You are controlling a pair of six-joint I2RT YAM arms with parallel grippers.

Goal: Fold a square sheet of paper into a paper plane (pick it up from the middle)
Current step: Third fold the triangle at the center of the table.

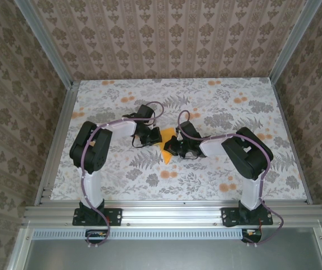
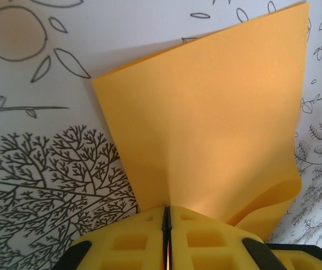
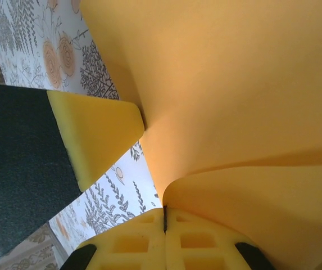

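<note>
Square sheet of paper (image 2: 205,124) is clamped by left gripper (image 2: 166,225) and right gripper (image 3: 164,220), jaws shut on it, with the sheet bowed just ahead of each. Early fold step is judged in hand; next, edges must be aligned and creased.

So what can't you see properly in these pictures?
Top view: the left gripper and right gripper cover much of the orange paper, so its folds are hidden.
Right wrist view: the paper runs off the top and right edges.
Left wrist view: yellow fingers hide the pinched edge.
</note>
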